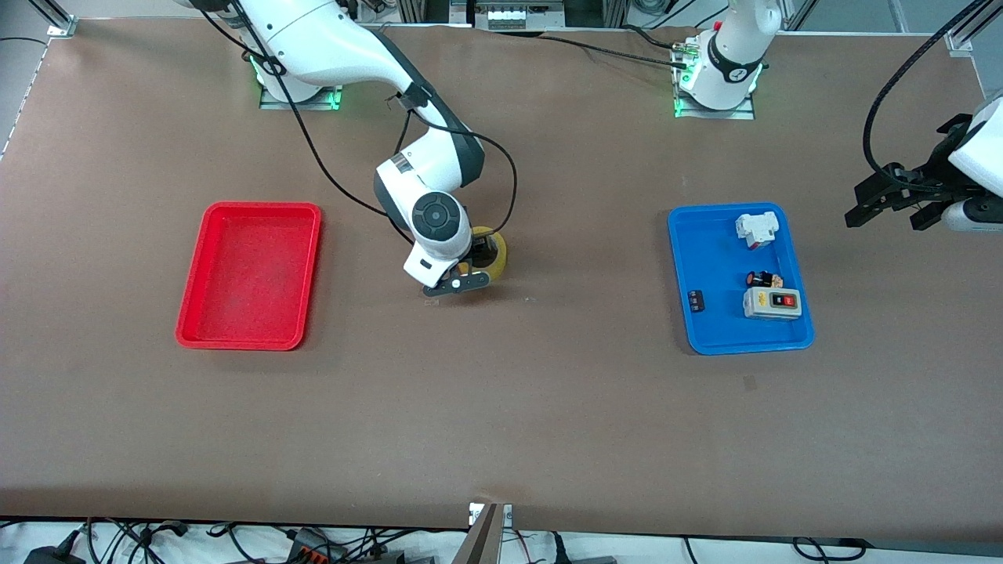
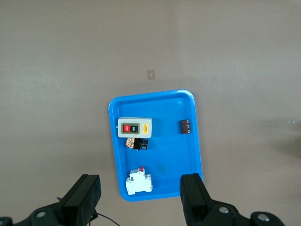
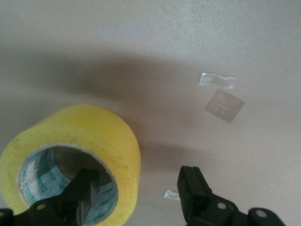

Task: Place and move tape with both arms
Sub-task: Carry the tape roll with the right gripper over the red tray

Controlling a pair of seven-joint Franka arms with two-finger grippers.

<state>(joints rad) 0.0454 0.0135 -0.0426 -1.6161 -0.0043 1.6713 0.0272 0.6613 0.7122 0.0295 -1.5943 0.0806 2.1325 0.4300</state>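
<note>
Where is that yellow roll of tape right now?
The tape lies on the table between the red tray and blue tray, with the right gripper straddling its wall.

The tape [image 1: 495, 252] is a chunky yellow see-through roll lying flat on the brown surface [image 1: 548, 407], hollow centre up, right at the right arm's gripper.

We see the right arm [image 1: 353, 55] reaching out from its base toward the middle of the worktop [image 1: 501, 439], elbow bent and wrist turned down. Its claw [image 1: 458, 283] sits low at the worktop surface with both fingers [image 3: 195, 193] spread wide. The left arm [image 1: 733, 47] waits, its forearm hanging up in the air over the worktop's edge at its own end. Its claw [image 1: 893, 205] is raised, fingers [image 2: 193, 195] spread wide, gripping nothing.
</note>
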